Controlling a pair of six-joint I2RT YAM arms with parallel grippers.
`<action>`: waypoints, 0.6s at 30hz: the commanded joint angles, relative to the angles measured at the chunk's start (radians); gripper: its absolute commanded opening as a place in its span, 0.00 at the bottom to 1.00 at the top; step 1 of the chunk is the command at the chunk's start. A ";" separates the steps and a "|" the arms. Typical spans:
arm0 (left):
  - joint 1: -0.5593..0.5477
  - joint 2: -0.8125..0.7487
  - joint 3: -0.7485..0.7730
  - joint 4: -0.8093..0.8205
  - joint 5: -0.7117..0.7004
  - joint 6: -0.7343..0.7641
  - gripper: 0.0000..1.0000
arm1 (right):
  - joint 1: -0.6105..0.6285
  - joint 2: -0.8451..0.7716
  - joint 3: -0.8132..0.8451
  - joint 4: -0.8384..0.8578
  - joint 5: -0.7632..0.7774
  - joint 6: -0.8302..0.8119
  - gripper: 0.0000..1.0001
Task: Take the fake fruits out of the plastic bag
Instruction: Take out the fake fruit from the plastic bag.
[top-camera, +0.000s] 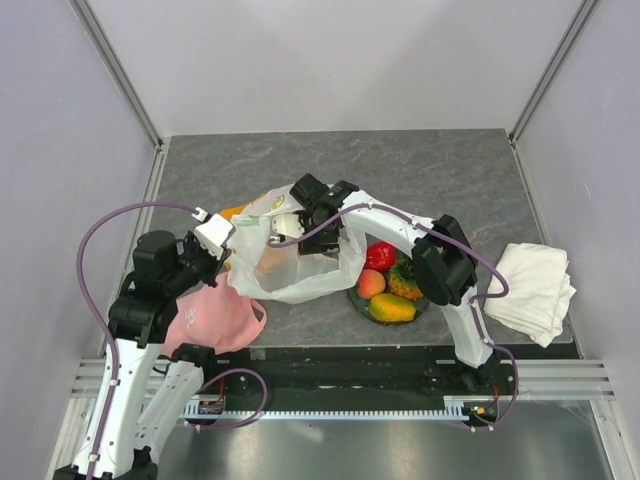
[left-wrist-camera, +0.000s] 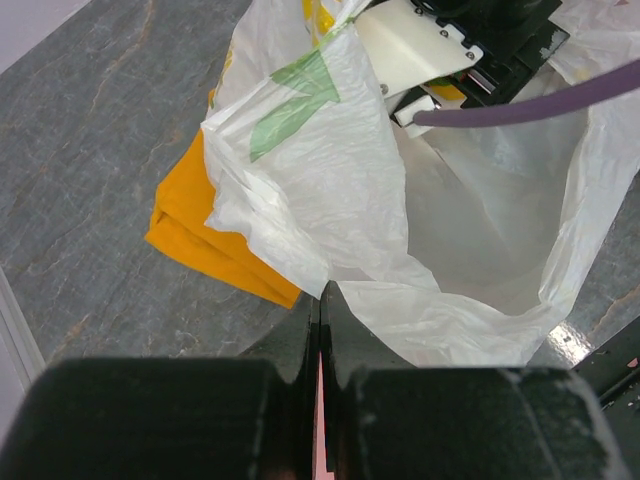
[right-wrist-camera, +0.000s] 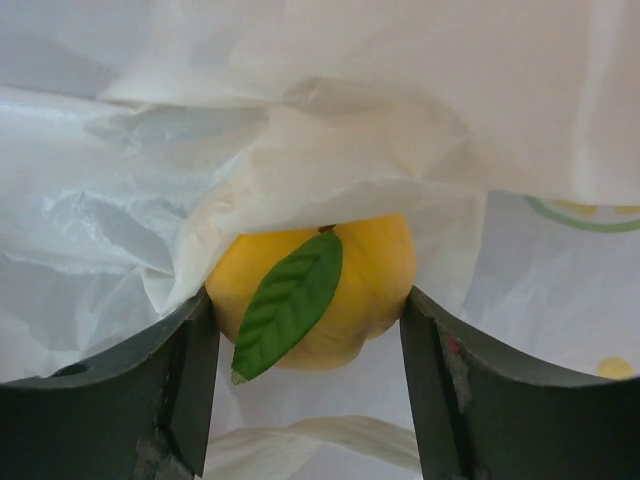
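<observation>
I am pinching the plastic bag rim with my left pincer closed on the flimsy film, while my right pincer, closed inside, is gripping a light, slick yellow fruit, best squeezed across its middle.

Workspace was a grey marbled stone-look tabletop, enclosed by plain pale lavender-white walls with grey metal corner posts. A ribbed aluminium rail ran along the near edge. Lighting was even and diffuse.
</observation>
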 joint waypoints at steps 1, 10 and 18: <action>0.008 0.005 0.012 0.019 0.032 -0.035 0.02 | -0.002 -0.115 0.097 0.002 -0.122 0.079 0.47; 0.008 0.019 -0.008 0.045 0.025 -0.030 0.02 | -0.036 -0.353 0.046 -0.028 -0.590 0.312 0.53; 0.008 0.034 0.014 0.052 0.008 -0.030 0.02 | -0.064 -0.441 0.066 0.011 -0.667 0.504 0.54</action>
